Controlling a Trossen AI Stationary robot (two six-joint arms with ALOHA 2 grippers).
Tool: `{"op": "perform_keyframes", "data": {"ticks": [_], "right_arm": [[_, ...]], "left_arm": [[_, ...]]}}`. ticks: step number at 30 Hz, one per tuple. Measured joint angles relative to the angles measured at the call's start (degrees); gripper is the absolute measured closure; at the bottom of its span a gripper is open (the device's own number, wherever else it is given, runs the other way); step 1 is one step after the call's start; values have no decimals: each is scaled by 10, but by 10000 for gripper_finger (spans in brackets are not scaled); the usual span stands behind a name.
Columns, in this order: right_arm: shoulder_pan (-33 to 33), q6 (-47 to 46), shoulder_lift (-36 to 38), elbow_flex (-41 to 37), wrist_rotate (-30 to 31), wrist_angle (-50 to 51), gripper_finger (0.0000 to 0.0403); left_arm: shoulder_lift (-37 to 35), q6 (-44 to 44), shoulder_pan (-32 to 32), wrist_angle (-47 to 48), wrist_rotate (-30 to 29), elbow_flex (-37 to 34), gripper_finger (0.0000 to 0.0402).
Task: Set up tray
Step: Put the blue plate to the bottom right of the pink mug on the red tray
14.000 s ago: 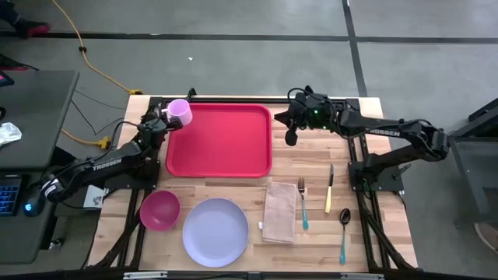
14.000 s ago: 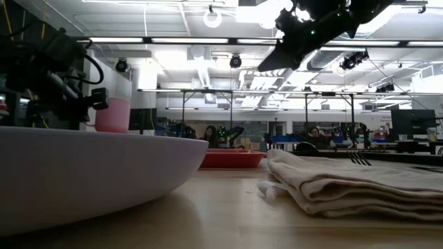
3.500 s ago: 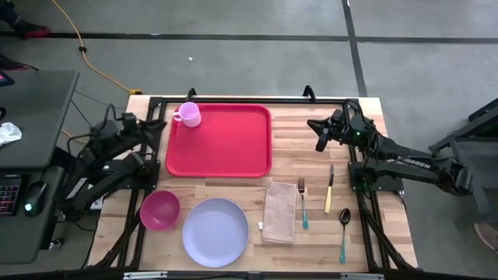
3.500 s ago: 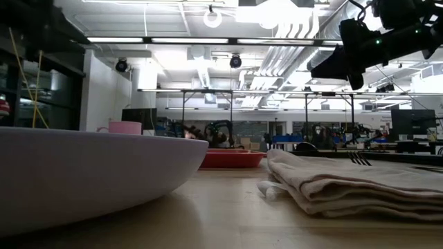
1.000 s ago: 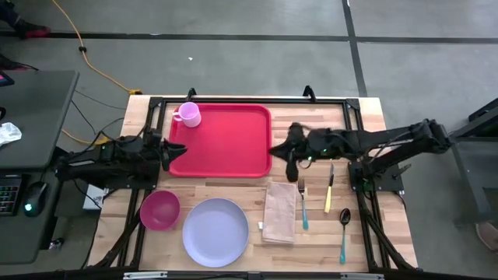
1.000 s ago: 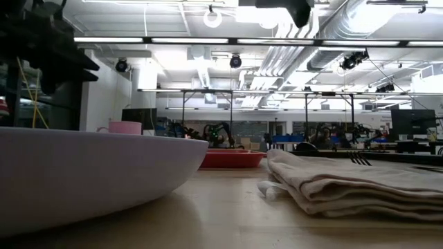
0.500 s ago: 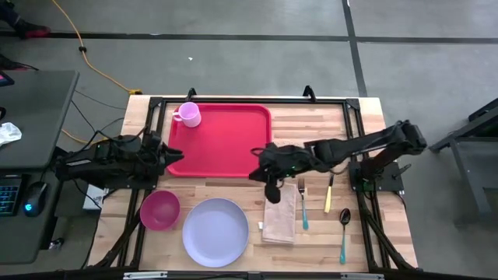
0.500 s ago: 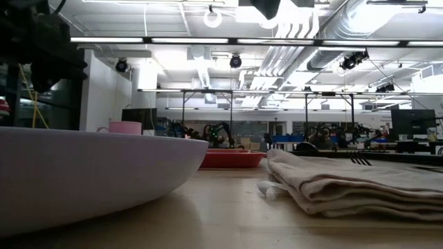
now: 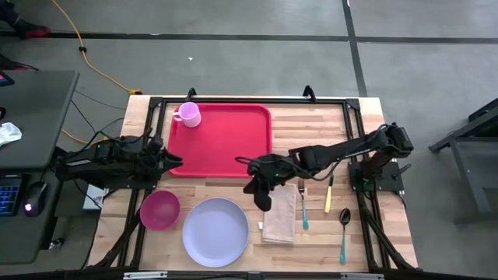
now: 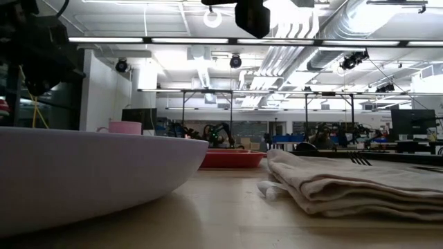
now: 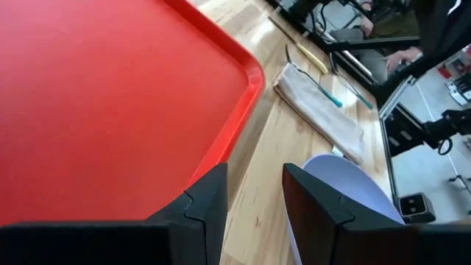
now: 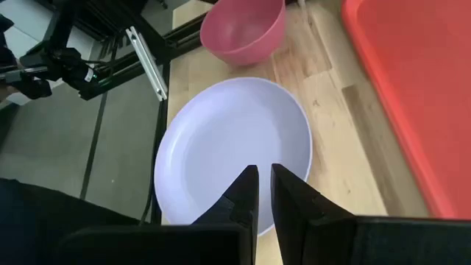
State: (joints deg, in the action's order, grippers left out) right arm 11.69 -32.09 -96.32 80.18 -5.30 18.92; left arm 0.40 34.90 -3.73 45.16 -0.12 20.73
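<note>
Red tray (image 9: 220, 140) flat on wooden desk (image 9: 311, 132), far-left of centre, pink cup (image 9: 188, 114) standing in its far-left corner. Left claw (image 9: 173, 161) spread, empty, just off tray's near-left corner; right claw (image 9: 261, 196) pressed together, empty, above gap between lavender plate (image 9: 215, 231) and beige napkin (image 9: 279, 212). Pink bowl (image 9: 159, 210) left of plate; fork (image 9: 302, 202), knife (image 9: 329, 189), spoon (image 9: 343, 232) right of napkin.

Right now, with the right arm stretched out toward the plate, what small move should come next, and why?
Probably open the right gripper and lower it onto the plate's right rim. Its fingers are shut and hover over that edge, holding nothing. The plate lies on the table, not on the tray, where only the mug stands. The left gripper waits open at the tray's corner.
</note>
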Motion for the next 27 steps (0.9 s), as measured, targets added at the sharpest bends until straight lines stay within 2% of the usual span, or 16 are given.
{"op": "perform_keyframes", "data": {"ticks": [16,22,27], "right_arm": [[26,-84,-47,0,11,-3,386],[26,-97,-68,0,4,-5,386],[26,-93,-88,0,-14,-45,387]], "left_arm": [[0,-59,0,-14,88,0,240],[0,-66,0,-16,90,0,240],[0,-67,0,-14,90,0,240]]}}
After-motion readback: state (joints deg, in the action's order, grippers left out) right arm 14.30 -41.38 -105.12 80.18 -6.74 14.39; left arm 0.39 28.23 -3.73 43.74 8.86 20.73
